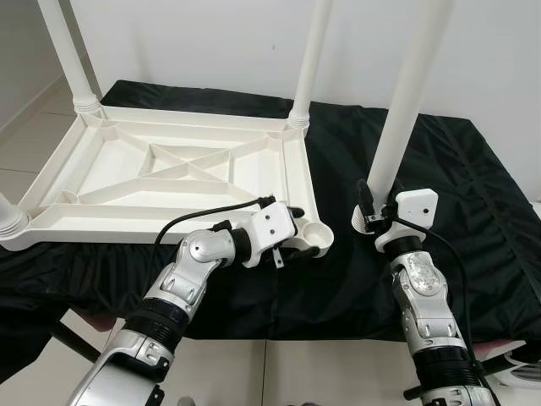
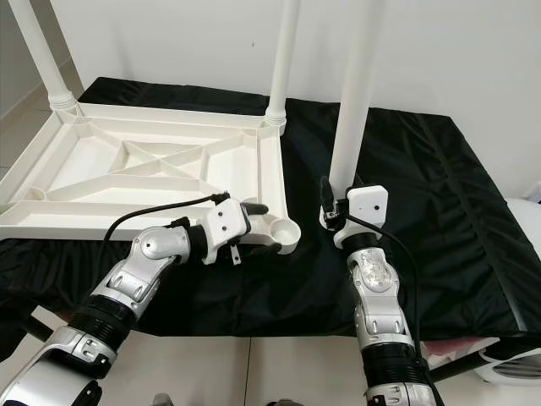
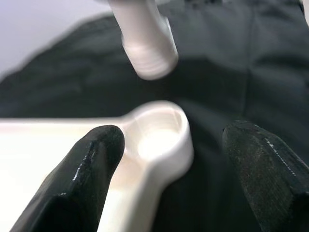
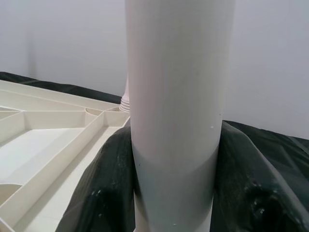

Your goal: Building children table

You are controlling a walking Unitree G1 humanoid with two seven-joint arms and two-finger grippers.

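The upturned tabletop (image 1: 169,169) lies on the black cloth (image 1: 473,194), three legs already standing in its corners. At its near right corner the left gripper (image 3: 169,159) sits with fingers apart either side of the empty socket (image 1: 316,230). Just right of that socket the right gripper (image 1: 369,213) is clamped low on the fourth leg (image 1: 406,101), held upright. The leg looks stiff, light, smooth plastic, best gripped near its base. The left wrist view shows its threaded end, not yet over the socket.
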